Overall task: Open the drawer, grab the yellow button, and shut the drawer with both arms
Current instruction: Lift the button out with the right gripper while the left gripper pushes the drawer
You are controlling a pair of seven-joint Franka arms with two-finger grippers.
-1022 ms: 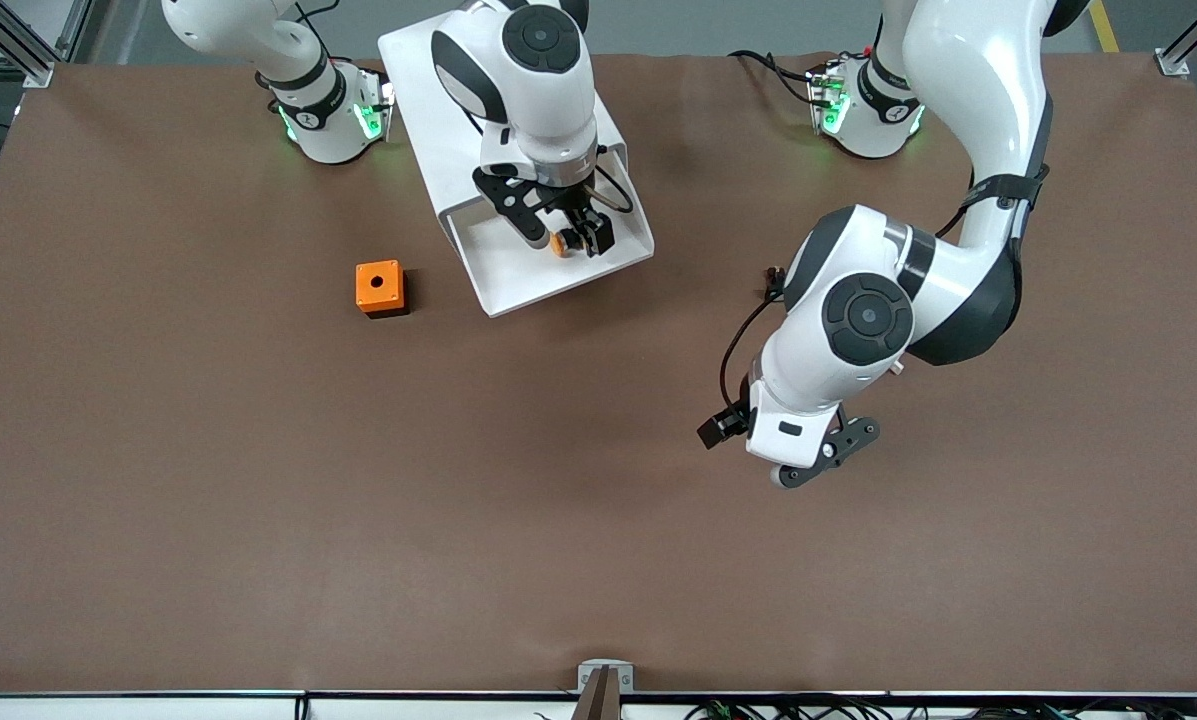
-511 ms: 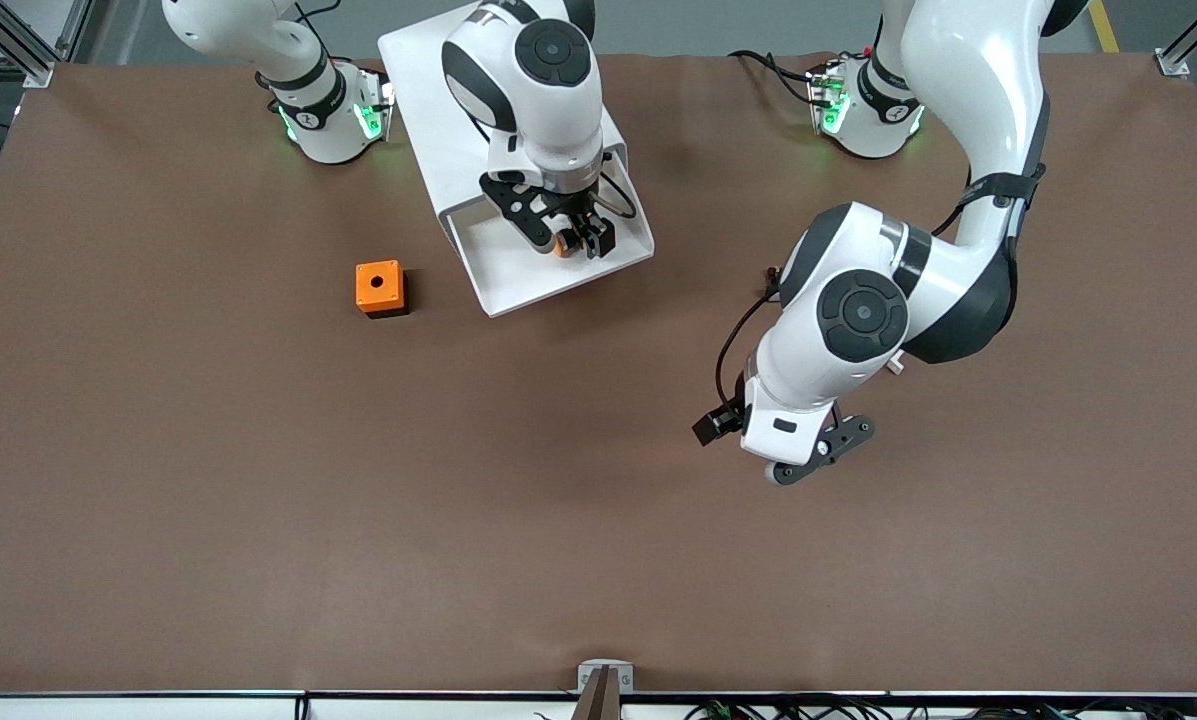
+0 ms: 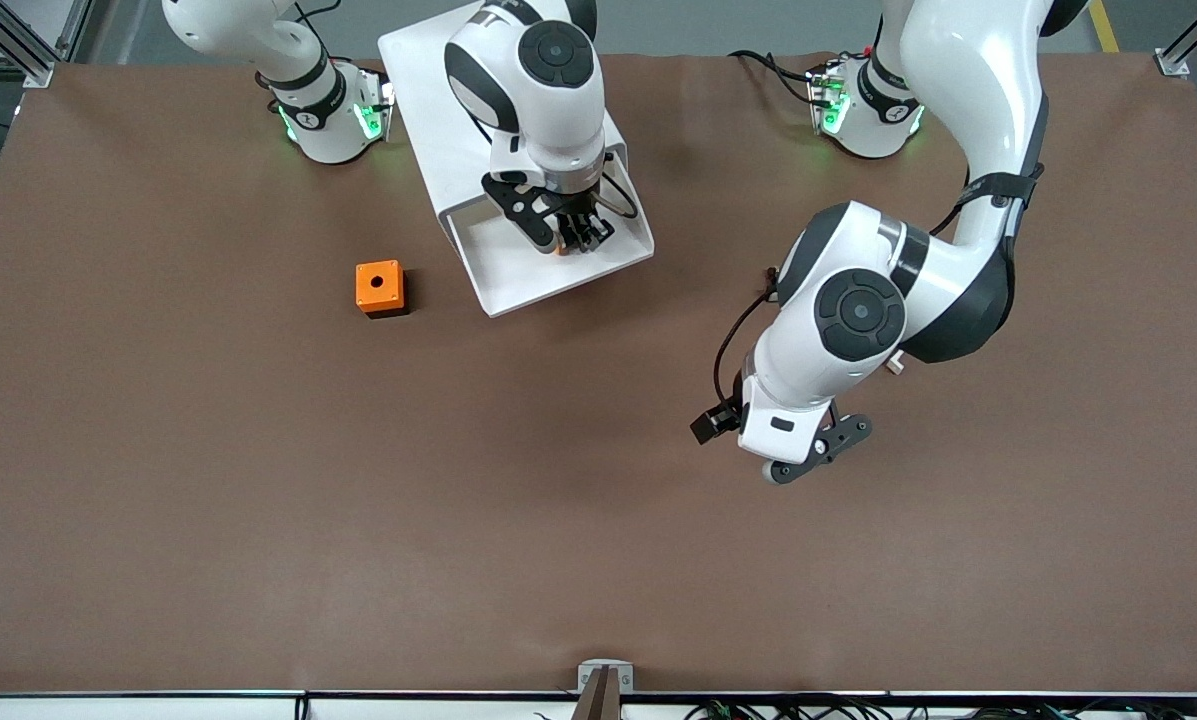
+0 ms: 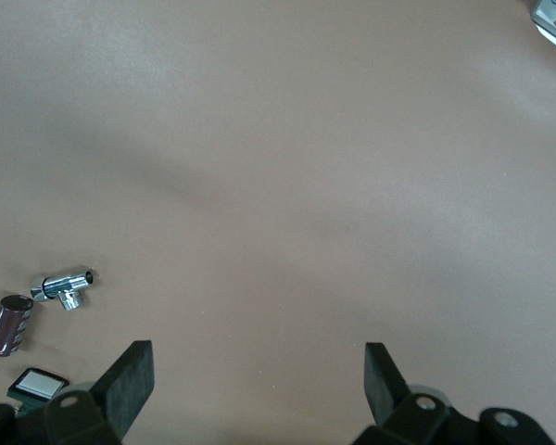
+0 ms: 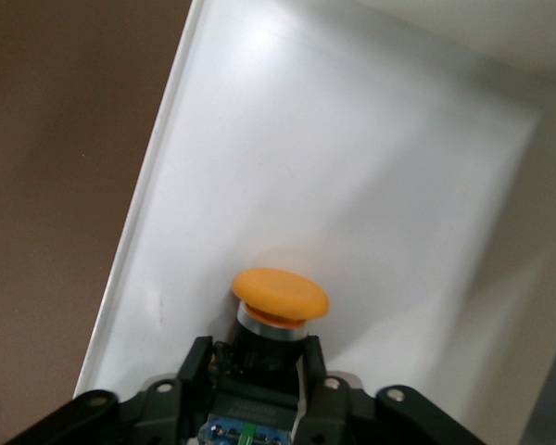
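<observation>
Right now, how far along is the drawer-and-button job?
Done: the drawer stands pulled open. In hand: the right claw is shut on the button, not yet lifted from the tray. Left: take it out and close the drawer. The left claw waits open over bare table.

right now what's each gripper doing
left gripper: open, empty, over bare table.
right gripper: shut on the button, in the open drawer.

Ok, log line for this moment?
drawer: open | right hand: shut on button in drawer | left hand: open, waiting over table
</observation>
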